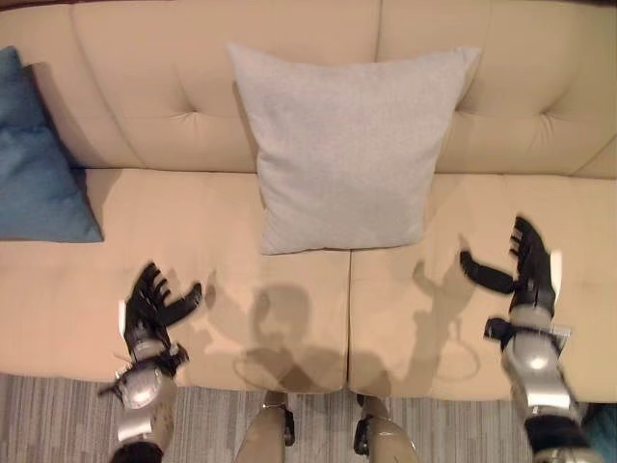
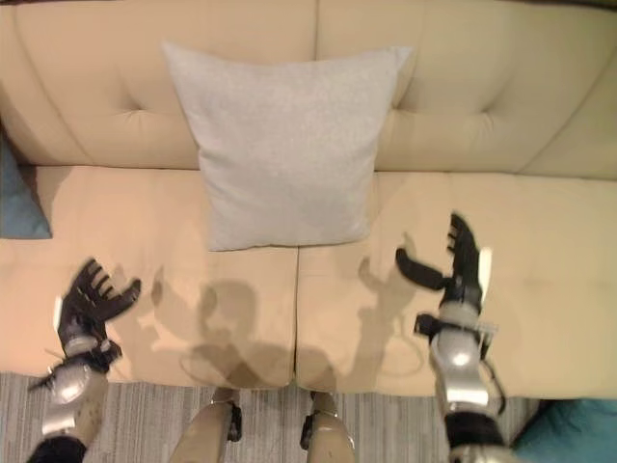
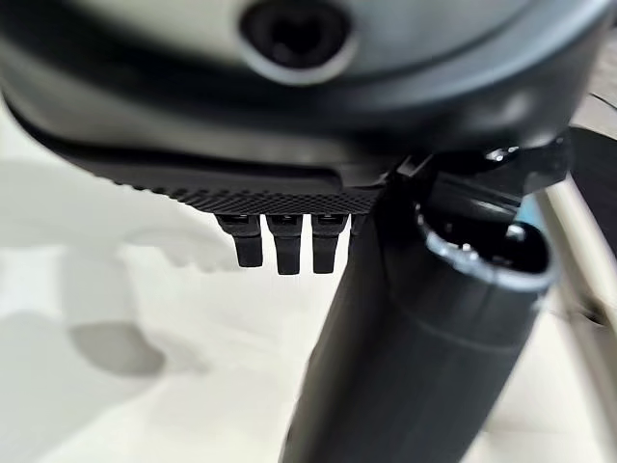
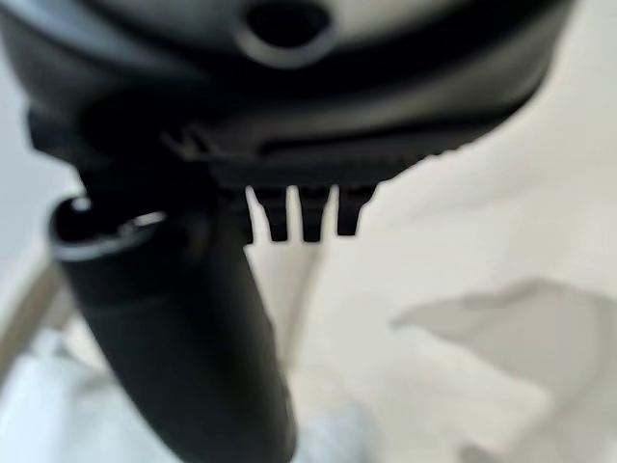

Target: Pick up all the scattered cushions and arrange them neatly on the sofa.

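A light grey cushion (image 1: pixel 345 145) leans upright against the backrest at the middle of the beige sofa (image 1: pixel 193 260). A blue cushion (image 1: pixel 34 164) rests against the backrest at the sofa's left end. My left hand (image 1: pixel 152 307) hovers open over the front of the left seat, fingers spread, holding nothing. Over the right seat my right hand (image 1: pixel 525 265) is open too, thumb pointing toward the grey cushion, with nothing in it. Both hands are well short of the grey cushion. In the wrist views the straight fingers (image 3: pixel 280 241) and fingers (image 4: pixel 299 217) stand over the bare seat.
The seat seam (image 1: pixel 349 318) runs down between the two seat cushions in front of the grey cushion. A grey striped rug (image 1: pixel 58 415) lies along the sofa's front edge. A teal object (image 2: pixel 569 434) shows at the lower right on the floor.
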{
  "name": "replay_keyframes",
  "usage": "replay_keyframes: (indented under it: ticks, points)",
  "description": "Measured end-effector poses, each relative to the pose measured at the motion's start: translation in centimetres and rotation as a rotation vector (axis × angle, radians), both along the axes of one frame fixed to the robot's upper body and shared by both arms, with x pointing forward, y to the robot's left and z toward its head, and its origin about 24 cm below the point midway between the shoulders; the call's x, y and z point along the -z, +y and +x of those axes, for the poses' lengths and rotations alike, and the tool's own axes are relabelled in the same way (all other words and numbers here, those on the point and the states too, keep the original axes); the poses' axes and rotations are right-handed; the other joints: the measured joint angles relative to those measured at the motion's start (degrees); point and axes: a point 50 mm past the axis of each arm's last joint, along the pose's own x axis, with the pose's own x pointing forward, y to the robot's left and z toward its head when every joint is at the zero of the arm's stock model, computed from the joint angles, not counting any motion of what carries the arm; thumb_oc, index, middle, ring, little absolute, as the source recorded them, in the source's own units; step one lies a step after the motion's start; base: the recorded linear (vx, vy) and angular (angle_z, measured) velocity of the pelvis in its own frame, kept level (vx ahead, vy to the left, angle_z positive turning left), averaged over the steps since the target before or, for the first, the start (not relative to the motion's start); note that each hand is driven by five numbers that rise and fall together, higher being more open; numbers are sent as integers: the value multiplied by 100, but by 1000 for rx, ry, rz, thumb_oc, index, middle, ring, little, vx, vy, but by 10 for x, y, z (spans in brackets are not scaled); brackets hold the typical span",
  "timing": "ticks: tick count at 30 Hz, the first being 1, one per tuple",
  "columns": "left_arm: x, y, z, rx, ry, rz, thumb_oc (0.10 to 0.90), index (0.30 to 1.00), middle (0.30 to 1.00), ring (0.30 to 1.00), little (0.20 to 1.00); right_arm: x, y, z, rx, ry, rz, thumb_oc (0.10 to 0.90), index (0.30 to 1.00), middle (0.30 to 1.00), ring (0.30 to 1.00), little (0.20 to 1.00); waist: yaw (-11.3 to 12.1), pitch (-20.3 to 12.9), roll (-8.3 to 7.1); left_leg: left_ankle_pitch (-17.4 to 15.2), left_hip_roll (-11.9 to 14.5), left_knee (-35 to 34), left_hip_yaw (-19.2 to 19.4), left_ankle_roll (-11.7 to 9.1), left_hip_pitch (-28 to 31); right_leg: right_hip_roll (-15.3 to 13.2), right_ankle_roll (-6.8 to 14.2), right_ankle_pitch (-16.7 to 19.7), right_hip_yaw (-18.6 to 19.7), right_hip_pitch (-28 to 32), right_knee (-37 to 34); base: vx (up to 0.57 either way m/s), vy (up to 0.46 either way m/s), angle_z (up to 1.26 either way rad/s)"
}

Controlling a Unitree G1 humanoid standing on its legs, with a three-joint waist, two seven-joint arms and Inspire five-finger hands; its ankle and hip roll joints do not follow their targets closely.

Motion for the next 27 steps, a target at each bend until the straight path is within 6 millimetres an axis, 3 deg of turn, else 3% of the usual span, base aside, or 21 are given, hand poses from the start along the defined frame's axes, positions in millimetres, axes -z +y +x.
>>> replay_keyframes:
  ticks: [2,3,5,8,12,16,17,18,19,20,21,23,26,27]
  points:
    - [32,-5,-35,37,178,-5,800,900,900,900,900,22,8,-16,-14,77,24,800,900,900,900,900,-2,-6,10,-101,113,-1,8,-47,196,120,-34,-69,-77,233,-2,0,-104,5]
    - [64,-12,-78,51,379,-48,800,900,900,900,900,45,10,-34,-41,193,12,800,900,900,900,900,29,-23,7,-281,192,-4,12,-32,540,192,-76,-103,-88,590,-4,-11,-118,5]
    - [84,-20,-115,57,530,-82,800,900,900,900,900,56,8,-47,-41,254,14,800,900,900,900,900,69,-195,49,-360,214,-7,23,-22,671,202,-108,-122,-81,717,-4,-32,-108,-1]
    - [97,-26,-139,104,666,-72,800,900,900,900,900,76,3,-60,-18,356,26,800,900,900,900,900,123,-342,185,-359,259,-11,19,-23,899,258,-103,-115,-149,1001,-4,-42,-96,12]
    - [99,-30,-140,136,690,-49,800,900,900,900,900,95,8,-72,-63,472,23,800,900,900,900,900,162,-530,345,-321,339,10,10,-77,1133,389,-196,-175,-270,1326,0,-153,-74,18]
    - [99,-33,-113,150,650,-34,800,900,900,900,900,102,21,-69,-131,517,17,800,900,900,900,900,156,-576,419,-159,579,238,-124,-336,1093,561,-517,-353,-468,1333,280,-244,2,9]
    - [98,-35,-107,161,640,-30,800,900,900,900,900,103,21,-69,-132,521,18,800,900,900,900,900,124,-563,355,-148,609,204,-140,-661,1091,499,-744,-301,-549,1250,293,-158,54,14]
    - [98,-35,-102,169,640,-23,800,900,900,900,900,104,23,-67,-133,523,22,800,900,900,900,900,94,-564,220,-232,565,335,-130,-1016,1038,376,-785,-223,-571,1239,242,-125,89,-17]
    - [99,-37,-94,178,645,-24,800,900,900,900,900,101,29,-57,-156,510,28,800,900,900,900,900,96,-367,-280,-920,86,1847,-31,-368,1031,-105,-691,16,-345,1306,164,-121,120,-21]
    - [100,-37,-94,178,645,-25,800,900,900,900,900,101,29,-56,-157,508,28,800,900,900,900,900,96,-358,-296,-933,74,1889,-26,-365,1030,-123,-688,18,-339,1313,159,-127,147,-1]
    - [103,-48,-96,184,650,-55,800,900,900,900,900,94,21,-54,-152,492,-1,800,900,900,900,900,-187,-370,-281,-1370,4,2370,-103,-447,1476,-279,-564,39,-431,1458,111,-101,154,21]
    - [104,-54,-95,192,645,-70,800,900,900,900,900,94,14,-54,-131,516,-11,800,900,900,900,900,-209,-447,-152,-1764,-38,2132,-343,-444,1915,-299,-471,114,-387,1481,114,-108,160,4]
    - [102,-56,-83,214,623,-57,800,900,900,900,900,94,7,-56,-127,539,-48,800,900,900,900,900,-336,-484,-39,-1884,-166,891,-243,-23,2474,-401,-230,260,-388,1414,157,-196,223,8]
    - [100,-54,-80,225,619,-43,800,900,900,900,900,96,9,-57,-125,547,-40,800,900,900,900,900,-338,-489,-138,-1745,-312,691,-262,184,2529,-530,-162,296,-371,1317,224,-239,227,11]
